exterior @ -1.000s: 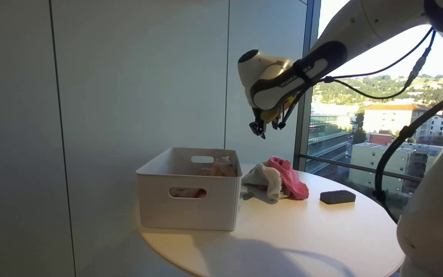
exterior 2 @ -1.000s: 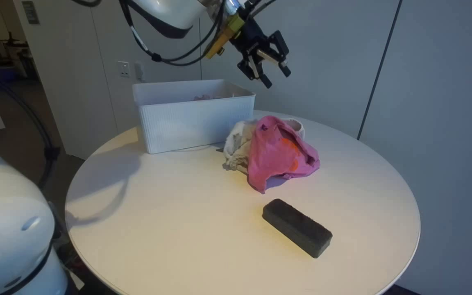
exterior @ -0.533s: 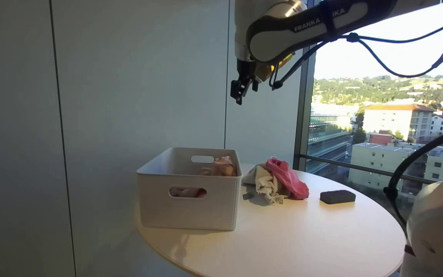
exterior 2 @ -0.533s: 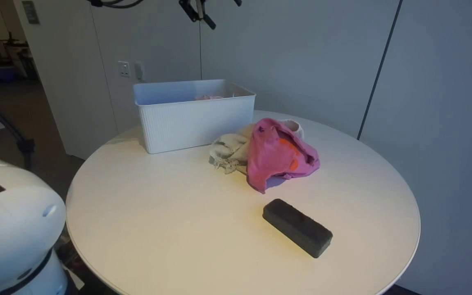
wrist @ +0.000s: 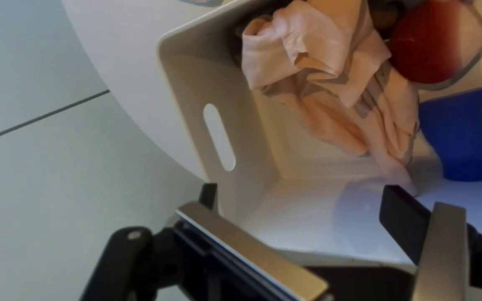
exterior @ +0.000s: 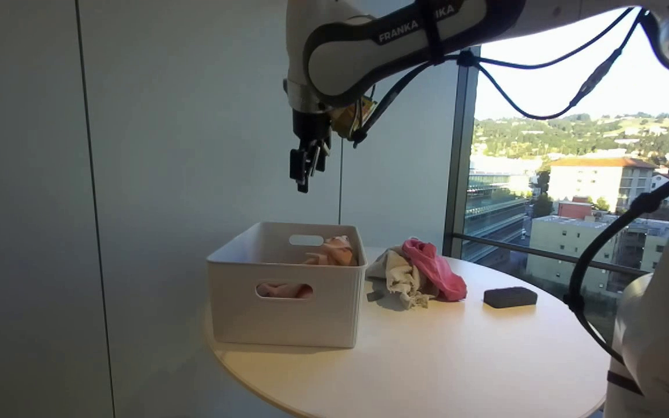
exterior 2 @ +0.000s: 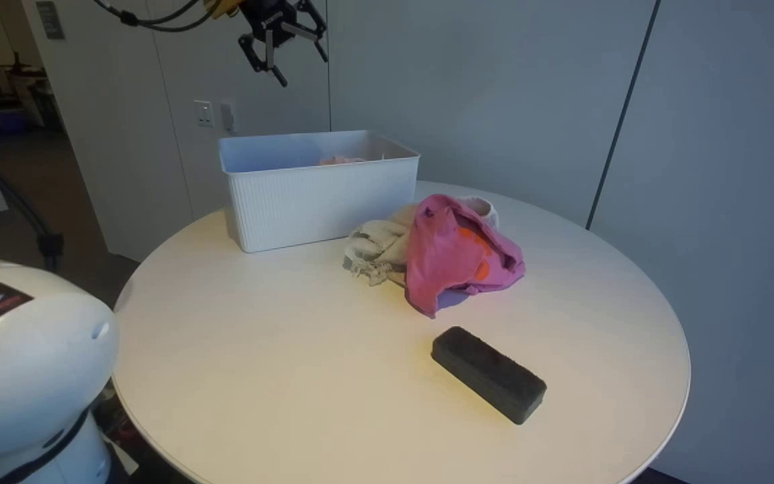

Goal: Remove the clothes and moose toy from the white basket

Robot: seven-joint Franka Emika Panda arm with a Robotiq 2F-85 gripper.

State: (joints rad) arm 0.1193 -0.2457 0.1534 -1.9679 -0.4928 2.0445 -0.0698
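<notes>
The white basket [exterior: 288,325] stands on the table, also seen in an exterior view [exterior 2: 323,208] and the wrist view [wrist: 191,79]. A peach cloth [wrist: 320,62] lies bunched inside it, partly visible in both exterior views [exterior: 337,252] [exterior 2: 341,160]. Beside it in the basket are a red-and-white rounded thing [wrist: 425,42] and a blue piece [wrist: 462,138]; I cannot make out a moose toy. A pink cloth [exterior 2: 454,255] and a cream cloth [exterior 2: 377,245] lie outside, beside the basket. My gripper [exterior: 309,174] is open and empty above the basket, fingers spread in the wrist view [wrist: 303,196].
A dark block [exterior 2: 488,373] lies on the round white table [exterior 2: 279,376], apart from the cloths. The basket stands near the table's edge, by a grey wall [exterior: 195,145]. A window [exterior: 590,191] is behind the table.
My gripper rose from above the cloths on the table, moved across and came down somewhat over the basket. The cream cloth slumped and spread on the table.
</notes>
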